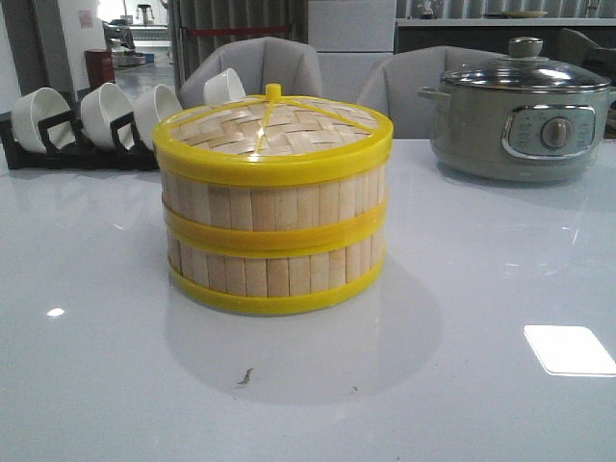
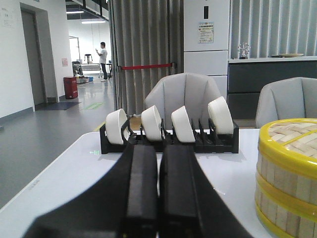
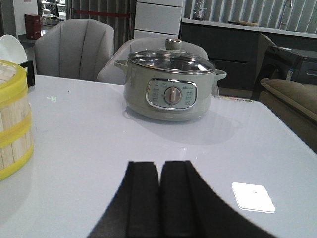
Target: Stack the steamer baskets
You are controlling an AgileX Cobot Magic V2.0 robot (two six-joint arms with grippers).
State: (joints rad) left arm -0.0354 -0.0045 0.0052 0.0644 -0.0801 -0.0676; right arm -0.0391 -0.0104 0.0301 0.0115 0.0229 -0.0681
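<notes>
Already stacked: steamer baskets [image 1: 272,241], lid [image 1: 274,125] on, mid tabletop [image 1: 481,385]. Left gripper [image 2: 158,193] and right gripper [image 3: 159,198] pressed together, empty. Risk: a careless arm swing knocks the stack askew.

baskets' [image 1: 274,241] insides covered by the lid [image 1: 274,130], baskets cut off at the frame edge in both wrist views, pot [image 1: 525,120] clipped at the front view's right edge, dial markings too small to be read, neither arm seen in front view

Pale bamboo-slat steamer baskets [image 1: 273,241], glossy yellow plastic rims; glossy table [image 1: 462,366].
</notes>
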